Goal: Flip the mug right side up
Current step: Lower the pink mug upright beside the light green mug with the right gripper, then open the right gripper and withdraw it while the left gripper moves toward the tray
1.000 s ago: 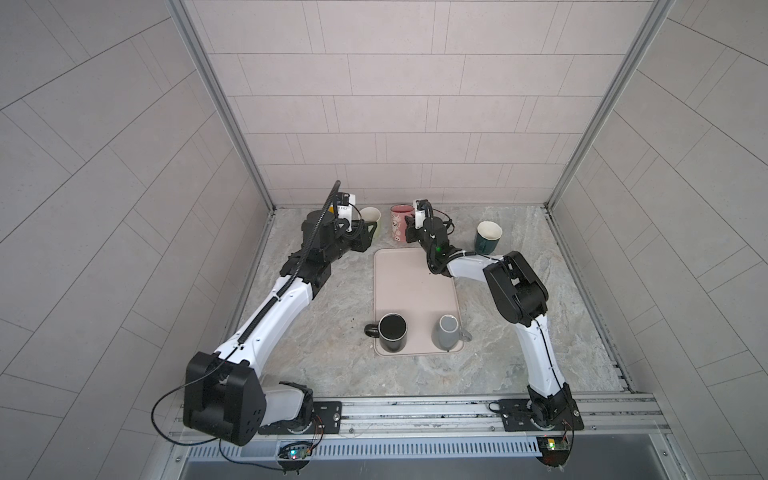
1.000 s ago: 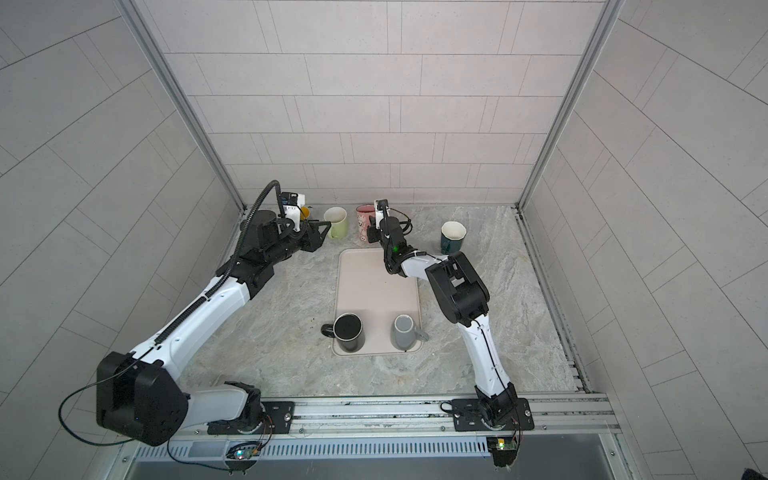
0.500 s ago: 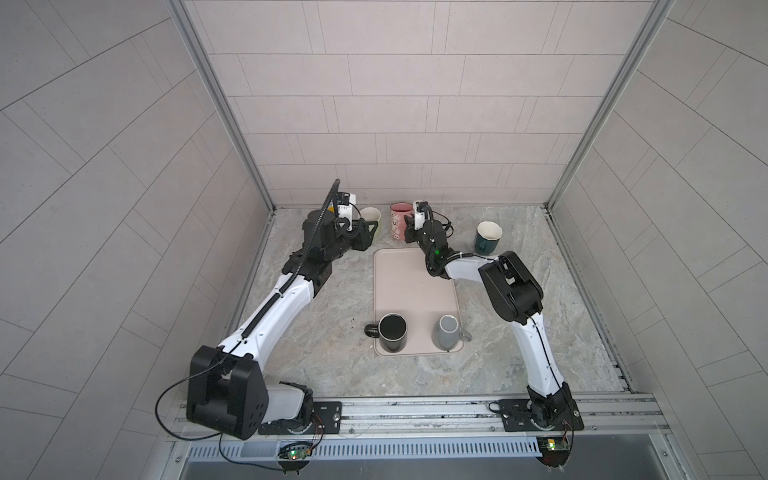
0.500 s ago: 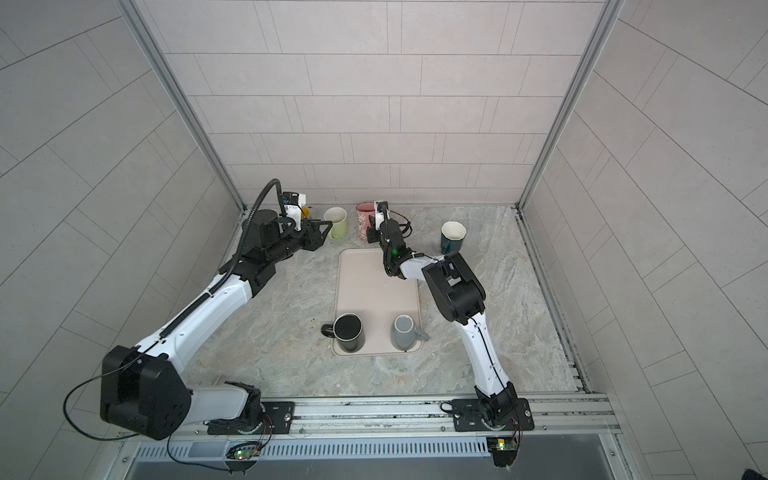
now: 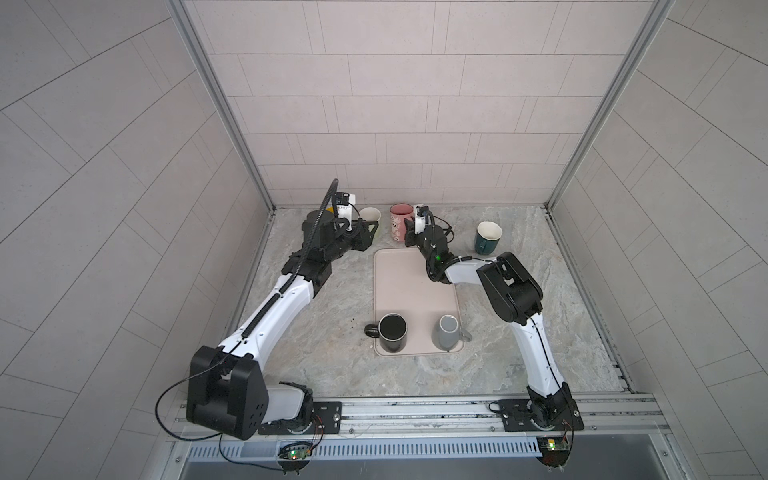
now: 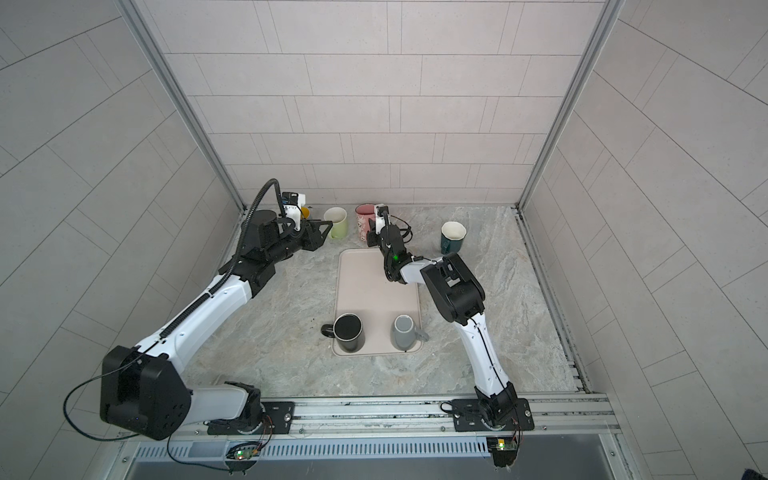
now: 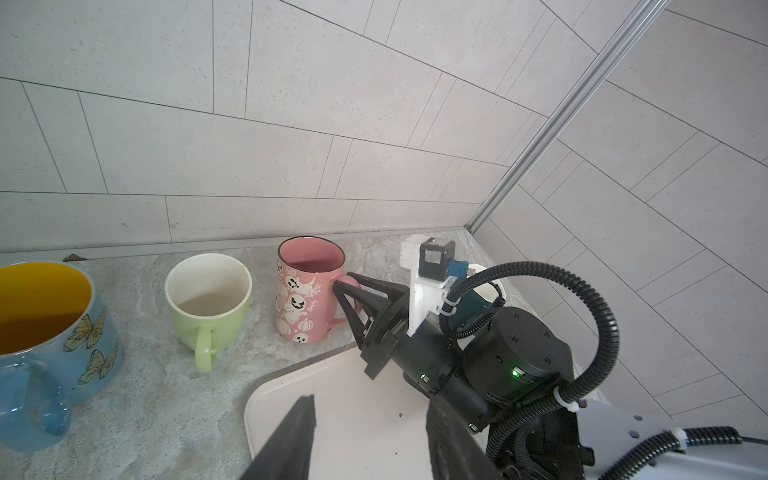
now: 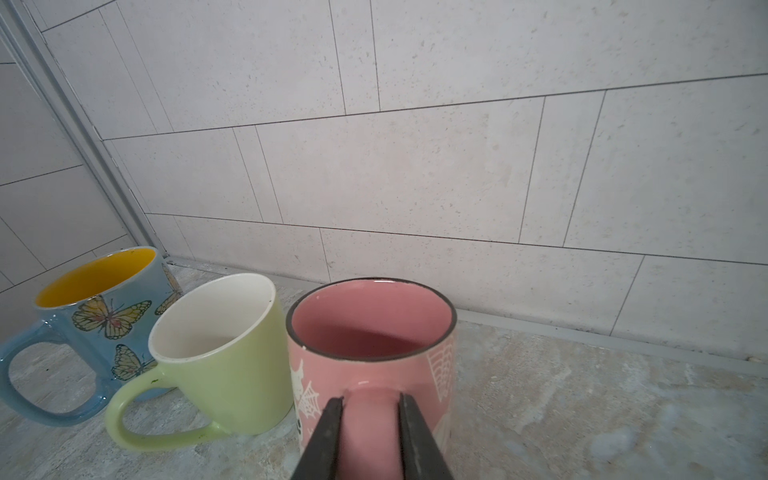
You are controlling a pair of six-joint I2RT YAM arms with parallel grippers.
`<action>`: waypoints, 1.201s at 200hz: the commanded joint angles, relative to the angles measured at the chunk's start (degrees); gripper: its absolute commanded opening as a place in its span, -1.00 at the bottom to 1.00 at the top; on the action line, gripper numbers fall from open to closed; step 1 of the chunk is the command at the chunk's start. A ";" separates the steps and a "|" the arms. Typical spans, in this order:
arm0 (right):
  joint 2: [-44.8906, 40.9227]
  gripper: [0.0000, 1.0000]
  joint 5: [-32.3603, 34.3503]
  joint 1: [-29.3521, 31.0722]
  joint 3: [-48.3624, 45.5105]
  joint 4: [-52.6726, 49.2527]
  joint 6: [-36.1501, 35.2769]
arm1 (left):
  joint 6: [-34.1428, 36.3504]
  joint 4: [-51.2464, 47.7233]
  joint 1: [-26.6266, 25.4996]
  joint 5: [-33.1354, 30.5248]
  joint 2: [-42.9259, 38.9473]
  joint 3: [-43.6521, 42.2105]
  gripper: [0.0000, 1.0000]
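Observation:
A pink mug (image 5: pixel 399 222) (image 8: pixel 370 332) with ghost prints stands upright, mouth up, by the back wall in both top views. My right gripper (image 8: pixel 371 401) (image 5: pixel 409 227) is shut on its handle, one finger against each side. In the left wrist view the same gripper (image 7: pixel 343 284) reaches in to the handle from the tray side. My left gripper (image 7: pixel 370 436) (image 5: pixel 370 232) is open with nothing in it. It hovers over the tray's far left corner, just in front of the green mug (image 5: pixel 370 216).
A blue butterfly mug (image 7: pixel 45 332) and the green mug (image 7: pixel 208 299) stand upright left of the pink one. A teal mug (image 5: pixel 487 237) stands at the back right. The beige tray (image 5: pixel 411 291) carries a black mug (image 5: pixel 392 330) and a grey mug (image 5: pixel 446 332) at its near end.
The right arm's elbow has shifted slightly. The pink mug stays upright in the same spot, and the left arm has shifted slightly too.

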 commanded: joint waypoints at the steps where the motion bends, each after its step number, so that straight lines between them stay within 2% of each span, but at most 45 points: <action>1: -1.91 -0.46 -0.10 0.70 -0.93 0.85 0.14 | -0.43 1.93 0.36 1.17 -1.67 -1.07 -0.01; 70: -2.79 -0.37 0.72 0.84 -3.20 0.92 1.47 | -0.52 1.88 0.36 1.36 -3.12 -2.04 0.00; 114: -5.95 -0.07 1.27 0.83 -7.16 2.67 2.28 | -0.61 1.60 0.34 1.07 -5.09 -2.54 0.02; 133: -8.75 0.02 1.37 0.85 -10.20 3.67 2.46 | -0.75 -0.04 0.37 -0.07 -6.19 -1.93 0.12; 167: -16.28 0.16 2.03 0.90 -17.35 4.98 2.86 | -0.21 -7.33 0.60 -1.44 -8.24 1.08 0.24; 184: -21.70 0.22 2.84 0.91 -21.59 3.65 3.58 | -0.21 -12.62 0.72 -3.59 -9.11 3.01 0.44; 213: -32.21 0.25 2.42 0.89 -25.34 -8.33 5.00 | -1.56 -25.09 1.14 -7.00 -8.86 7.39 0.51; 240: -41.45 0.26 1.29 0.90 -27.52 -20.51 7.36 | -6.26 -36.83 1.91 -7.65 -7.96 9.90 0.51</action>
